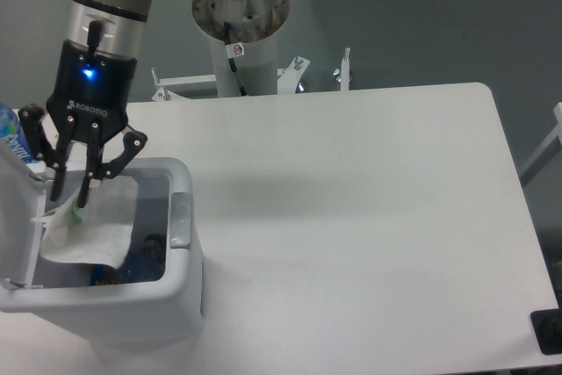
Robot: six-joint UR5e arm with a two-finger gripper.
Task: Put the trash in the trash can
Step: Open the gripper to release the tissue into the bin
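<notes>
My gripper (72, 192) hangs released above the trash can (180, 292); the paper napkin (88, 234) just below looks light, limp, best pinched at a fold.

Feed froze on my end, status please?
Tool open over the bin. Napkin inside the opening, dropping towards the rubbish there. Nothing in the way.

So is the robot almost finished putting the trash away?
Nearly, by the look of it. The white napkin is already inside the open trash can, still falling towards other items there. The gripper hangs just above it with its fingers spread, so the napkin looks let go. I cannot make out the clear bottle for sure among the things in the bin. No trash shows on the table.
</notes>
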